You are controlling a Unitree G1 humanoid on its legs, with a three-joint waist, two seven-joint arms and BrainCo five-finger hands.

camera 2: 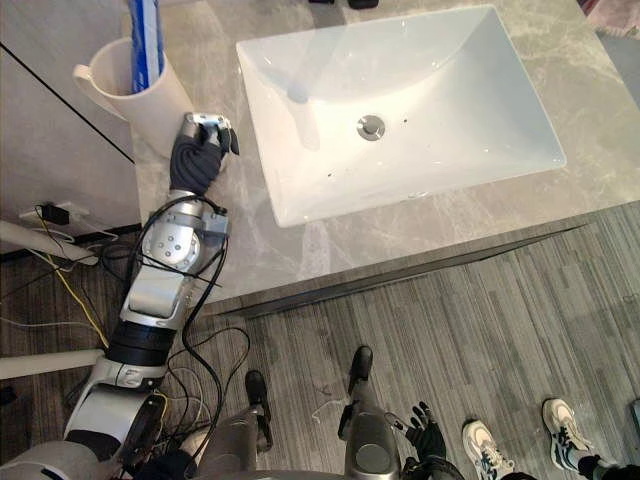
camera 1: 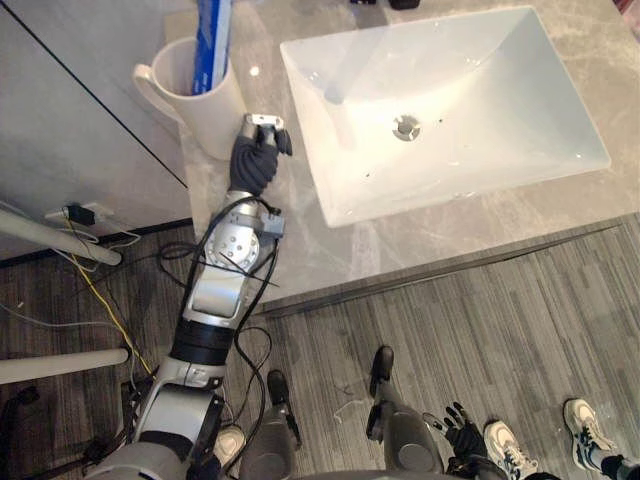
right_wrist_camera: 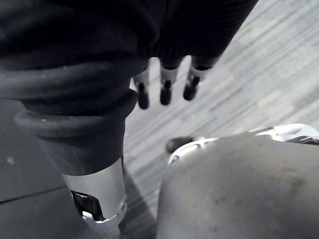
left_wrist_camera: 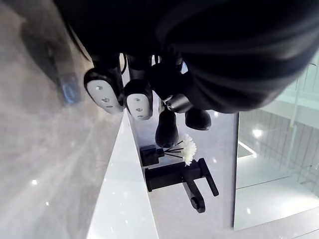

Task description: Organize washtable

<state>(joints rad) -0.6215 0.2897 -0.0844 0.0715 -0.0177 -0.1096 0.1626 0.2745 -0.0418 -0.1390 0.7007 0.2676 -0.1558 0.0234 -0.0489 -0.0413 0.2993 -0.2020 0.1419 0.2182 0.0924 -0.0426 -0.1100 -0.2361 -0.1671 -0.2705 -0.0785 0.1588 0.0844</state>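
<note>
Looking down from the head camera, I have the grey stone washtable [camera 1: 330, 250] in front of me with a white rectangular basin [camera 1: 480, 110] set on it, its drain [camera 1: 406, 127] near the middle. At the basin's left stands a white cup [camera 1: 215, 115] with a handle facing away from the basin, upright, and a blue tube [camera 1: 212, 40] stands inside it, sticking out over the rim. My left hand [camera 1: 255, 160] is on the counter in the strip between cup and basin, just beside the foot of the cup; I cannot tell whether it actually touches the cup. In its wrist camera the fingertips [left_wrist_camera: 103, 92] look curled in under the palm with nothing between them and the thumb (the angle is awkward, so I give that as likely). Past those fingers I see a black faucet [left_wrist_camera: 174, 178] on the counter behind the basin, and near it a small dark holder with a white flower [left_wrist_camera: 187, 149]. My right hand [camera 1: 462, 436] hangs low over the grey plank floor [camera 1: 480, 320], well apart from the washtable, its fingers [right_wrist_camera: 165, 92] straight, loosely spread and empty. A person's white shoes [camera 1: 505, 450] stand on the floor just beside that hand.
</note>
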